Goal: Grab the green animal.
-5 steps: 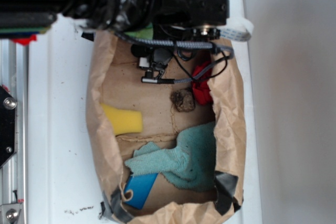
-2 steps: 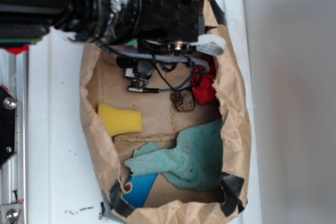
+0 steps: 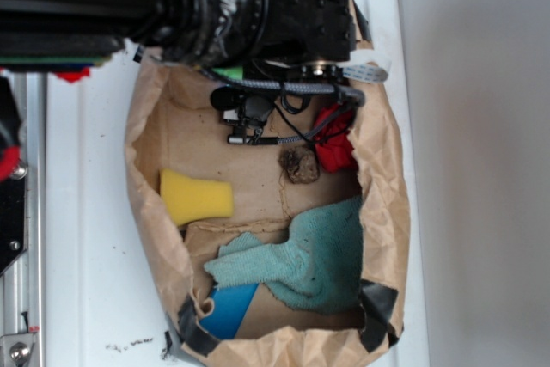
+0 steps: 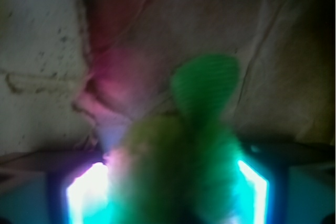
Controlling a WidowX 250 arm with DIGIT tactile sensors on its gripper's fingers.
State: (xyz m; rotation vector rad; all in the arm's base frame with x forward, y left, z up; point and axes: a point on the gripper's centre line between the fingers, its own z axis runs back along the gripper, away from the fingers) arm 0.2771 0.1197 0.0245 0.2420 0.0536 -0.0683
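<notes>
- Now that my arm has moved a little lower in the paper bag (image 3: 142, 212) compared with a moment ago, the green animal (image 4: 181, 166) sits between my fingers (image 4: 86, 192) in the wrist view, so my gripper (image 4: 168, 195) looks clamped on it.
- I judge the grab nearly done.
- The exterior view hides all this: only a green sliver under my arm, plus the yellow sponge (image 3: 196, 196) by the bag's left wall and the teal cloth (image 3: 301, 264) near its front edge.
</notes>
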